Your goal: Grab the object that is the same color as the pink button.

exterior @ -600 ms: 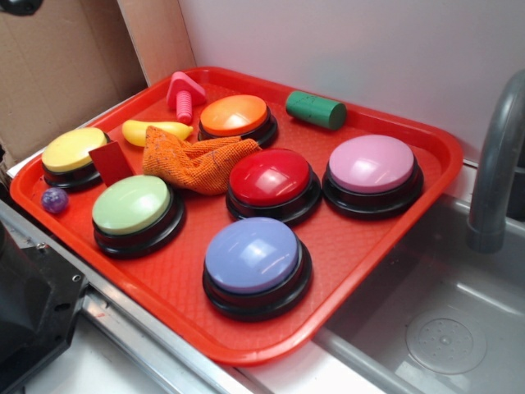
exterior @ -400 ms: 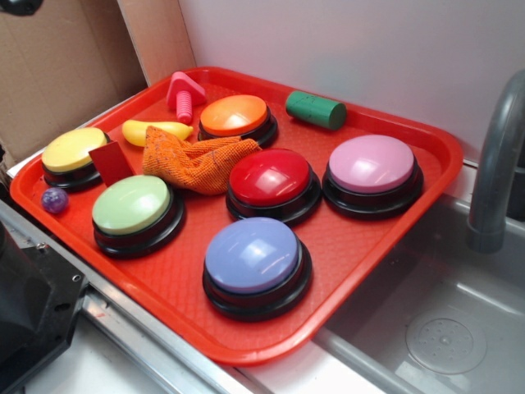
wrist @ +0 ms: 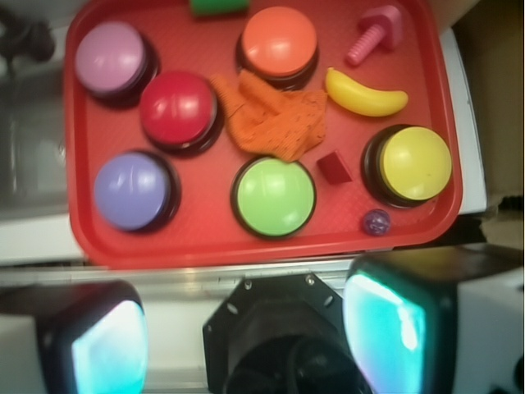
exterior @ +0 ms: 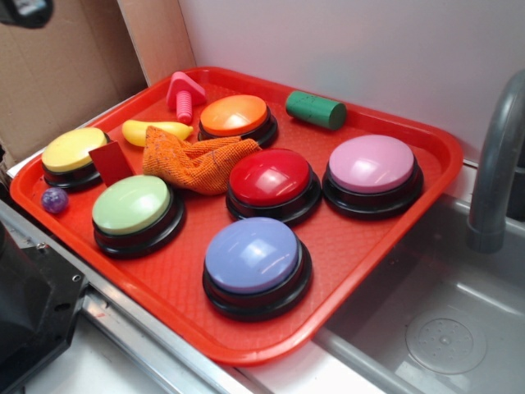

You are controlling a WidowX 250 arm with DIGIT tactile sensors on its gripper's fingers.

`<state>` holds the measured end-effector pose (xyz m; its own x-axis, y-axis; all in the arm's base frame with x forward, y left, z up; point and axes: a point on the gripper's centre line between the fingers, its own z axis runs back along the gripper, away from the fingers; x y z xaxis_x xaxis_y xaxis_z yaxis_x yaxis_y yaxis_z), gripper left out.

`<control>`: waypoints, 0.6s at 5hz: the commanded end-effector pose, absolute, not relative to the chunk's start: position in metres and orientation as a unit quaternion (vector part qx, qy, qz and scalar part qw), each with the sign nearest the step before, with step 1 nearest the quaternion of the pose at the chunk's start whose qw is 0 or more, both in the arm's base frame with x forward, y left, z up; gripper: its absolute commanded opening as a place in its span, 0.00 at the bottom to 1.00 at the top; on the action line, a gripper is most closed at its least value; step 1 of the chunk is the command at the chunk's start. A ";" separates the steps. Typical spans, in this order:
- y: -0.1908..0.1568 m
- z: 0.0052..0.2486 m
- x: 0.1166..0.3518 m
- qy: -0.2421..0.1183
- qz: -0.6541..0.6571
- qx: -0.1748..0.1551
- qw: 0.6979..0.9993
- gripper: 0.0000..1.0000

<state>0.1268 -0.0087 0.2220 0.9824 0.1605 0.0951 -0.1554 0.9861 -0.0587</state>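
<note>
One small hot-pink bolt (exterior: pixel 184 95) lies near the tray's (exterior: pixel 410 238) far corner, light, stiff plastic (ribbed shaft grips best); tool (wrist: pixel 246 328) spread wide, holding nothing

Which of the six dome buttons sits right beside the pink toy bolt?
The orange button; the pink bolt lies just beside it at the tray's far edge. The other five sit farther off.

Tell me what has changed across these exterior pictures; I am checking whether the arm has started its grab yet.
Almost nothing. A dark part at the top left corner of the exterior view shows slightly more than before. The small hot-pink plastic bolt lies untouched at the far side of the red plastic tray, and the pale pink dome button and everything else kept their places. The gripper holds nothing.
</note>
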 end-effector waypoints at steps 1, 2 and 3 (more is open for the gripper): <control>0.023 0.202 0.170 -0.078 0.202 -0.026 0.976 1.00; 0.050 0.185 0.194 -0.093 0.292 -0.032 0.952 1.00; 0.073 0.173 0.212 -0.109 0.359 -0.019 0.927 1.00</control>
